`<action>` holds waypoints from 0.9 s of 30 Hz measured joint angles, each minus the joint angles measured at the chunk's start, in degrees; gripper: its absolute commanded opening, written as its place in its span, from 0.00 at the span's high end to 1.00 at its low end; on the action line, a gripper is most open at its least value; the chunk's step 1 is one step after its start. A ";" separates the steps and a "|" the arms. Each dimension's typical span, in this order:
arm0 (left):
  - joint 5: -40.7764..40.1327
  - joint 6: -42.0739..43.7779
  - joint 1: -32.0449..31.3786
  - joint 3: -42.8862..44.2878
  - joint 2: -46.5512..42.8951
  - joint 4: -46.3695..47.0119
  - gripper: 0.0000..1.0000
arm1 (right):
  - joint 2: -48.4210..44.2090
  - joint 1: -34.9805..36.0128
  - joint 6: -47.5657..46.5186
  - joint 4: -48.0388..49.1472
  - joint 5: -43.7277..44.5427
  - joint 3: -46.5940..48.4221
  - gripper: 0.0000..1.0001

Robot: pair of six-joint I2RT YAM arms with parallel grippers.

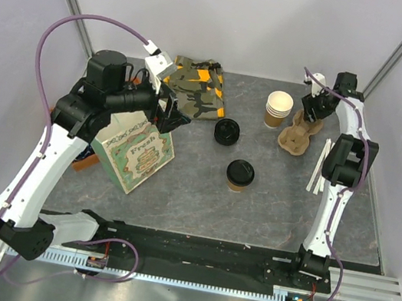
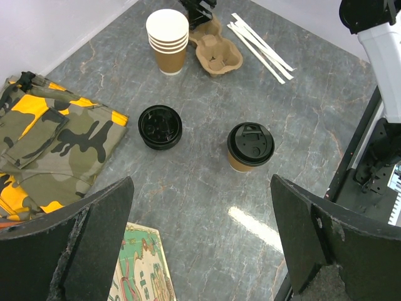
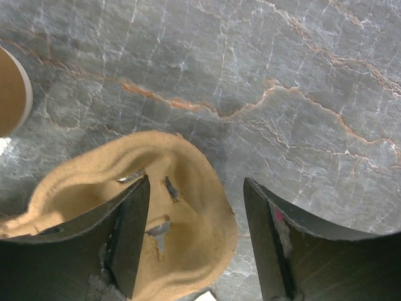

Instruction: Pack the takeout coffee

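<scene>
The takeout coffee [image 1: 240,175], a small brown cup with a black lid, stands upright in the middle of the table; it also shows in the left wrist view [image 2: 250,146]. The printed paper bag [image 1: 134,153] lies at the left, under my left arm. My left gripper [image 1: 174,115] is open and empty, held high above the table to the left of the coffee [image 2: 200,244]. My right gripper [image 1: 311,111] is open over the far end of the brown pulp cup carrier [image 3: 182,207]. Its left finger [image 3: 128,238] is inside a well and its right finger [image 3: 282,244] is outside the rim.
A loose black lid [image 1: 227,132] lies left of the carrier [image 1: 299,134]. A stack of lidless paper cups [image 1: 278,110] stands next to the carrier. White stir sticks [image 1: 319,167] lie at the right. A camouflage cloth [image 1: 196,87] lies at the back left.
</scene>
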 measured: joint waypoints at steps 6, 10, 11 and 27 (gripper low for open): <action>-0.02 0.00 0.22 -0.55 0.00 -0.02 0.03 | 0.00 -0.39 -1.51 -1.49 1.31 -0.28 0.52; -0.02 0.00 0.22 -0.55 -0.02 0.00 0.03 | 0.00 -0.90 -1.46 -2.78 1.44 -1.05 0.54; -0.02 0.00 0.22 -0.59 -0.02 0.02 0.03 | 0.00 -1.07 -1.38 -3.10 1.42 -1.14 0.55; -1.09 -1.31 1.09 -2.03 -1.31 0.31 0.02 | -6.84 -5.44 0.28 -10.78 -2.05 -8.24 0.91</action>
